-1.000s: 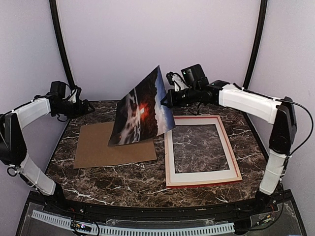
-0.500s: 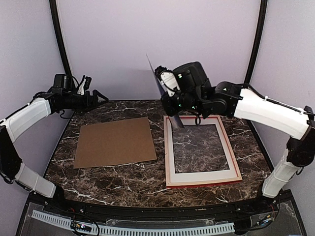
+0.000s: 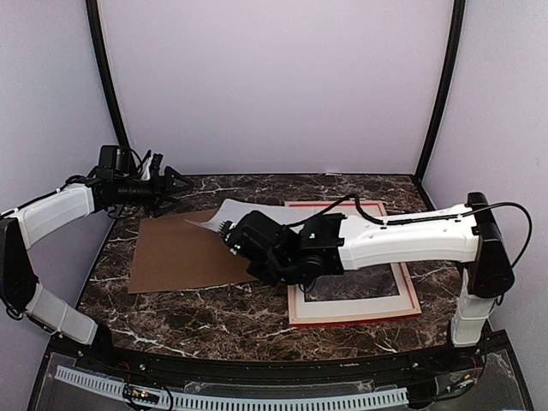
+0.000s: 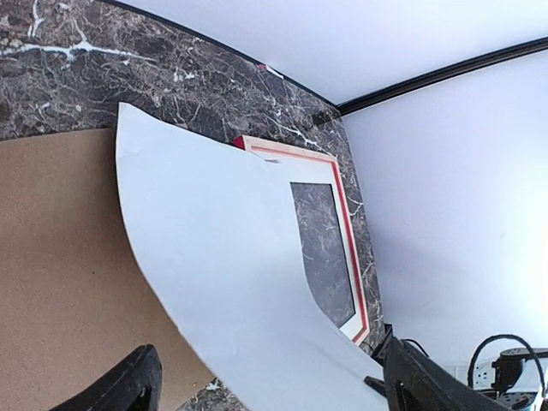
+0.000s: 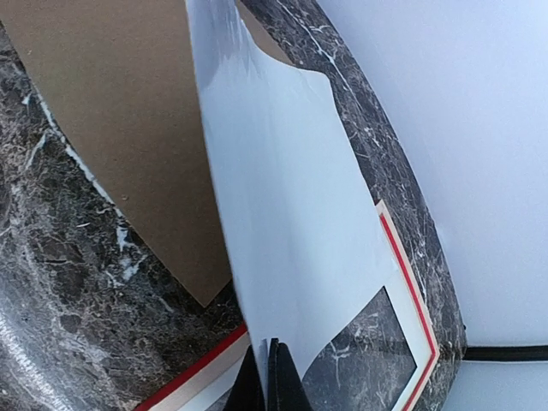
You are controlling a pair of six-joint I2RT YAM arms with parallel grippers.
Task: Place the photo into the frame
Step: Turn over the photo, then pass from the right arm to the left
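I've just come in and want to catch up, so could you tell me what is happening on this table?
The right tool is shut on one edge of the photo, holding it white back up, low over the marble table. The sheet bows over the left part of the red frame, which lies flat, and over part of the brown cardboard beside it. The photo is not yet in the frame. The left tool hangs open at the back left, holding nothing.

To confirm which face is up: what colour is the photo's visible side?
The photo shows plain white, no print; the left wrist view shows it best.
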